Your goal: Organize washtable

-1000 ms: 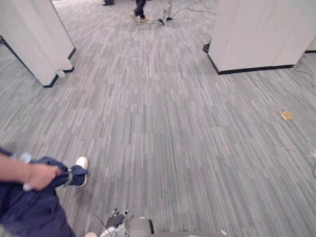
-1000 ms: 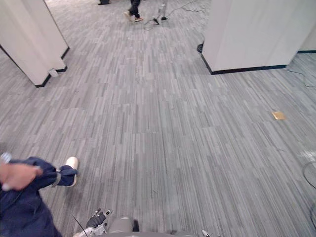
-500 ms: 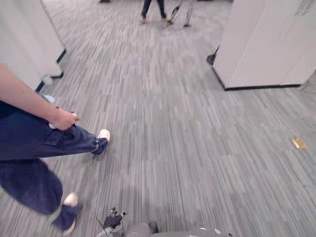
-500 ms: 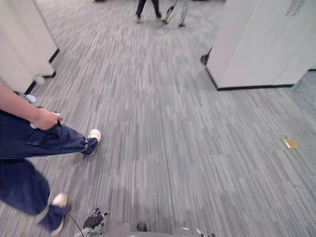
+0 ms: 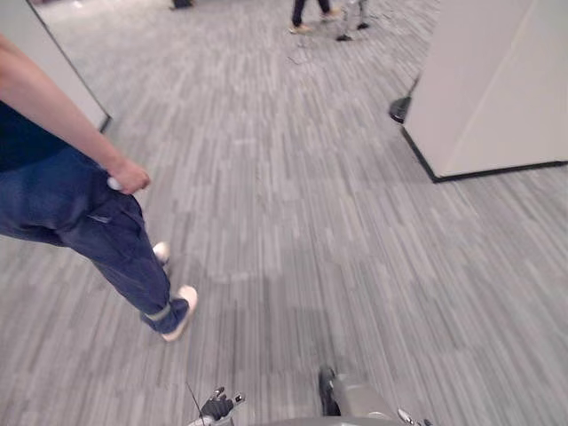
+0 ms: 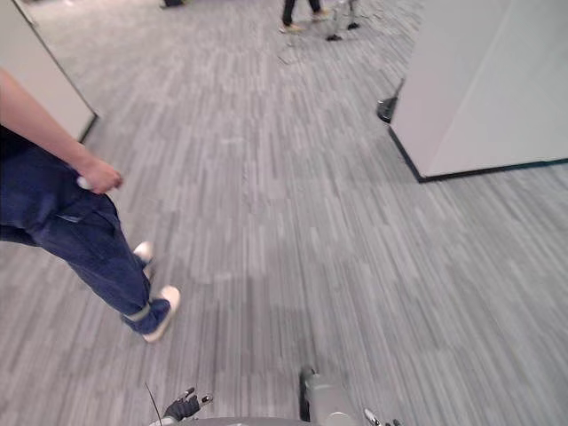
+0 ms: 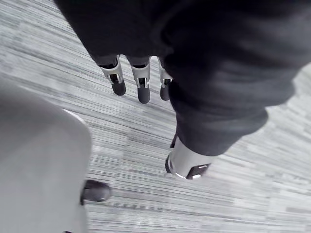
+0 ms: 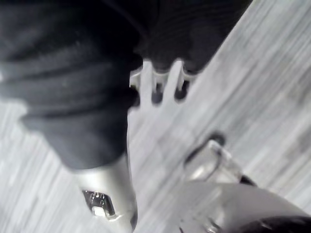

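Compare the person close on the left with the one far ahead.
The near person looms large at the left; the far person is small at the top edge. The near person shows a bare arm, blue trousers, white shoes; the far person, dark lower legs and pale shoes. Both are on grey carpet.

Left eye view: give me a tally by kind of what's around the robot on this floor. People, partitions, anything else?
People: 2, one close on the left, one far ahead
White partitions: 2, one far left, one on the right
Dark object at the right partition's foot: 1
Total: 5
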You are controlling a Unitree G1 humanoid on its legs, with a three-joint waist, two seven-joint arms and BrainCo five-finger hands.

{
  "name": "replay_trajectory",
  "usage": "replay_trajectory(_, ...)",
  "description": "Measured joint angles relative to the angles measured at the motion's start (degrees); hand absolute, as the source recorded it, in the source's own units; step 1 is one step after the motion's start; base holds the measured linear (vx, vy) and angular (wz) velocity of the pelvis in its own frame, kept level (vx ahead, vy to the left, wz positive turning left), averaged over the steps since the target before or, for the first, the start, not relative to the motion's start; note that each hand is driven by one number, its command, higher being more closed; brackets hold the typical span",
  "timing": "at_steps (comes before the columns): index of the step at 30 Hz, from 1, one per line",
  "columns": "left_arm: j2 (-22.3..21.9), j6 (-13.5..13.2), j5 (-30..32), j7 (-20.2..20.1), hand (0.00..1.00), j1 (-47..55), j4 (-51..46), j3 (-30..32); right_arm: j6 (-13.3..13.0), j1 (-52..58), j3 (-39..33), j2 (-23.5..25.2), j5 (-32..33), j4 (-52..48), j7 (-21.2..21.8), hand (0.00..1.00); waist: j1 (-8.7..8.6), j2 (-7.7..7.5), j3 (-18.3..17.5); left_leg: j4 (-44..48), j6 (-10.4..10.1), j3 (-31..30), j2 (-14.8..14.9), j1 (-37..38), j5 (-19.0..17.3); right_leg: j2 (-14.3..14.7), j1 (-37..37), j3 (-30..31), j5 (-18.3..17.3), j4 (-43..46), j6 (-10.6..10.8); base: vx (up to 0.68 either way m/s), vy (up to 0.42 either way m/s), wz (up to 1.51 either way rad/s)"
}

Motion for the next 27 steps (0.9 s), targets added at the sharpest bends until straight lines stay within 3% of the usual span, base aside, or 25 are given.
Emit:
replay_trajectory(1,0.2,0.0,-2.5,0.4,0.0,0.1,-1.9,0.7,0.1,0.0,0.3,0.9,-0.4,0.7,-0.2,0.0,0.93,-1.86,0.5,2.7,1.9,0.9,1.0,-4.4,-4.6,-0.3,6.1,0.8,-1.0,-3.4,-0.3,0.87,-0.074,-0.05)
replay_trajectory(2,0.4,-0.3,-3.3,0.5,0.0,0.1,-3.0,0.9,0.1,0.0,0.3,1.3,-0.4,1.1,-0.3,0.0,1.49,-2.92,0.9,1.9,2.1,1.2,1.2,-6.5,-6.9,-0.6,9.3,1.0,-1.0,-5.4,-0.3,0.72,-0.071,-0.05)
replay_trajectory(3,0.6,-1.4,-6.5,0.6,0.0,0.3,-4.5,0.2,0.8,-0.2,0.2,1.8,-1.9,2.0,-0.3,0.0,2.59,-4.92,1.4,-3.8,2.0,1.9,0.3,-11.2,-11.4,-1.4,15.7,2.1,-1.3,-9.6,0.2,0.55,-0.052,-0.13)
replay_trajectory(5,1.4,-2.3,-9.7,0.8,0.0,0.6,-5.0,-1.0,1.2,-1.3,0.3,1.9,-3.4,2.7,-0.3,0.0,3.76,-5.81,1.7,-16.5,1.5,1.8,-1.4,-15.1,-13.0,-2.7,20.1,3.5,-2.8,-12.4,1.3,0.66,0.002,-0.32)
replay_trajectory(6,1.5,-2.9,-10.9,1.0,0.0,0.7,-5.3,-2.0,1.2,-1.8,1.4,1.7,-4.4,2.8,-0.2,0.0,4.44,-5.82,1.4,-30.8,0.0,1.6,-3.2,-17.9,-11.7,-3.8,21.7,4.5,-5.8,-13.3,1.4,0.75,0.091,-0.35)
replay_trajectory(7,0.8,-3.1,-10.8,1.6,0.0,1.0,-5.3,-3.7,1.2,-2.1,2.1,0.3,-5.3,2.8,0.0,0.0,4.54,-3.66,0.7,-44.4,-3.8,0.7,-3.0,-20.7,-8.5,-3.1,23.8,4.9,-8.0,-14.9,2.2,0.61,0.128,-0.27)
replay_trajectory(8,0.5,-3.2,-10.9,1.8,0.0,1.2,-5.3,-4.0,1.2,-1.9,2.4,-0.7,-5.7,2.8,0.1,0.0,4.88,-2.25,0.1,-47.7,-4.9,0.4,-2.6,-22.7,-7.8,-2.4,24.7,5.3,-9.2,-15.5,2.9,0.64,0.231,-0.19)
replay_trajectory(9,0.1,-3.7,-11.2,2.0,0.0,1.3,-6.0,-4.2,1.4,-0.9,2.1,-1.7,-7.2,3.2,-0.1,0.0,5.96,-1.31,0.0,-49.7,-4.5,1.1,-2.8,-25.2,-7.8,-2.9,28.2,5.5,-11.7,-16.2,4.5,0.73,0.3,-0.34)
replay_trajectory(10,0.2,-3.9,-12.1,1.9,0.0,1.9,-6.8,-3.9,1.6,0.8,0.3,-0.9,-8.3,3.7,-0.2,0.0,7.11,-2.66,-0.7,-48.1,0.4,2.2,-4.4,-24.5,-2.9,-4.9,31.2,7.0,-13.4,-13.7,7.3,0.79,0.32,-0.43)
replay_trajectory(11,0.2,-3.9,-12.2,1.9,0.0,2.2,-6.6,-3.0,1.6,1.1,0.1,-0.3,-8.8,3.6,-0.1,0.0,7.38,-3.55,-1.4,-47.4,2.7,2.5,-5.2,-23.7,1.1,-5.8,30.3,8.1,-14.4,-9.2,9.1,1.08,0.388,-0.4)
replay_trajectory(12,0.9,-4.0,-12.3,1.8,0.0,3.2,-6.3,-1.8,1.8,1.5,-1.0,1.3,-9.2,4.0,0.0,0.0,6.75,-6.39,-3.5,-48.5,8.1,3.0,-7.8,-21.6,5.8,-8.0,26.3,11.0,-14.4,2.3,10.5,0.75,0.261,-0.21)
replay_trajectory(13,1.7,-3.9,-12.4,1.8,0.0,3.2,-6.2,-1.0,1.8,1.5,-2.0,2.5,-9.2,4.1,-0.1,0.0,6.22,-8.44,-4.1,-48.6,9.2,3.9,-9.4,-20.5,4.7,-9.3,24.0,12.7,-13.0,8.4,12.9,1.1,0.354,0.0)
replay_trajectory(14,2.8,-3.9,-13.1,1.9,0.0,3.3,-6.1,-0.5,1.7,1.0,-3.2,4.3,-9.0,4.1,-0.1,0.0,5.0,-10.46,-4.2,-48.4,10.1,4.5,-11.7,-18.0,1.8,-9.4,19.5,17.2,-5.8,20.5,20.9,0.87,0.24,0.06)
replay_trajectory(15,3.3,-3.8,-13.9,2.4,0.0,2.9,-5.5,-0.2,1.6,0.7,-3.2,4.8,-8.8,4.0,-0.1,0.0,4.59,-11.31,-3.1,-48.3,10.7,4.4,-12.7,-14.1,-0.7,-9.0,15.4,19.2,-0.9,31.4,22.3,1.03,0.287,-0.01)
replay_trajectory(16,3.4,-3.6,-14.3,2.8,0.0,2.5,-4.8,-0.3,1.6,0.5,-3.1,4.8,-8.7,3.9,-0.1,0.0,4.53,-11.17,-2.3,-48.9,10.8,4.4,-13.0,-11.2,-2.1,-9.3,13.7,18.2,-1.1,35.4,22.1,0.76,0.221,-0.25)
replay_trajectory(17,3.3,-3.3,-14.3,3.0,0.0,2.1,-3.4,-0.7,1.3,0.7,-3.1,4.5,-8.2,3.5,0.2,0.0,4.2,-9.65,-0.8,-50.8,10.9,4.1,-12.9,-4.4,-5.0,-10.3,10.8,14.6,-2.3,40.8,20.4,0.79,0.271,-0.41)
replay_trajectory(18,3.4,-3.3,-14.0,3.0,0.0,2.6,-1.3,-2.9,0.8,1.6,-2.0,3.6,-7.3,2.3,0.3,0.0,3.27,-7.16,0.3,-55.6,10.6,4.2,-12.4,5.8,-8.0,-10.6,6.9,9.8,-6.6,41.3,13.8,0.84,0.288,-0.39)
replay_trajectory(20,3.4,-3.1,-11.7,2.8,0.0,2.1,0.2,-6.0,0.3,2.4,-2.0,3.6,-4.0,0.7,0.5,0.0,1.73,-5.92,-0.4,-60.0,10.3,4.1,-12.4,14.1,-11.4,-9.1,-2.3,5.8,-10.8,33.1,11.5,0.7,0.166,-0.15)
replay_trajectory(21,3.4,-2.9,-10.5,2.7,0.0,1.8,0.5,-6.6,0.2,2.5,-2.0,3.6,-3.1,0.5,0.5,0.0,1.68,-5.94,-0.3,-60.5,10.1,4.0,-12.3,15.3,-12.3,-8.4,-4.6,5.5,-10.7,28.9,11.4,0.64,0.048,0.1)
replay_trajectory(22,3.3,-2.7,-8.2,2.6,0.0,1.3,0.7,-7.8,-0.1,2.4,-1.9,3.6,-1.9,0.7,0.4,0.0,0.67,-5.86,-0.3,-60.7,9.8,3.1,-12.1,16.7,-14.6,-7.2,-8.1,4.8,-8.7,17.2,11.1,0.69,0.001,0.33)
replay_trajectory(23,3.2,-2.3,-6.9,2.5,0.0,0.7,0.9,-8.0,-0.1,2.6,-1.8,3.8,-1.8,0.7,0.1,0.0,-0.07,-5.77,-0.4,-61.1,9.4,1.7,-12.1,18.0,-15.9,-6.7,-9.7,4.1,-4.3,6.6,11.0,0.89,-0.03,0.62)
replay_trajectory(24,3.5,-2.1,-5.5,2.3,0.0,0.8,0.9,-8.0,-0.1,3.0,-1.1,4.3,-1.8,1.0,-0.6,0.0,-1.32,-6.15,-0.7,-62.6,8.0,0.0,-12.5,20.6,-17.3,-6.6,-11.6,3.7,2.0,-5.8,11.9,0.97,-0.08,0.84)
replay_trajectory(25,4.1,-1.7,-4.6,2.3,0.0,1.4,1.6,-7.8,0.1,3.8,-0.2,4.9,-2.0,1.1,-0.9,0.0,-2.16,-7.0,-1.1,-63.1,4.9,-1.7,-12.7,22.9,-18.9,-6.5,-14.2,3.6,3.7,-8.6,12.4,0.85,-0.085,0.84)
replay_trajectory(26,4.7,-1.6,-4.2,2.1,0.0,1.4,1.7,-7.3,0.3,4.1,0.0,5.6,-2.1,1.2,-1.2,0.0,-2.25,-8.19,-1.0,-61.1,4.8,-2.8,-13.1,23.4,-19.0,-6.9,-15.0,4.2,5.3,-7.5,10.7,0.89,-0.141,0.87)
replay_trajectory(27,4.3,-1.3,-3.7,1.9,0.0,1.6,1.7,-5.3,1.2,4.2,-0.3,5.9,-2.3,1.3,-1.7,0.0,-2.24,-8.17,-1.5,-52.4,3.6,-4.5,-12.3,21.9,-19.7,-6.5,-14.2,5.3,13.3,-4.1,6.0,0.9,-0.192,0.69)
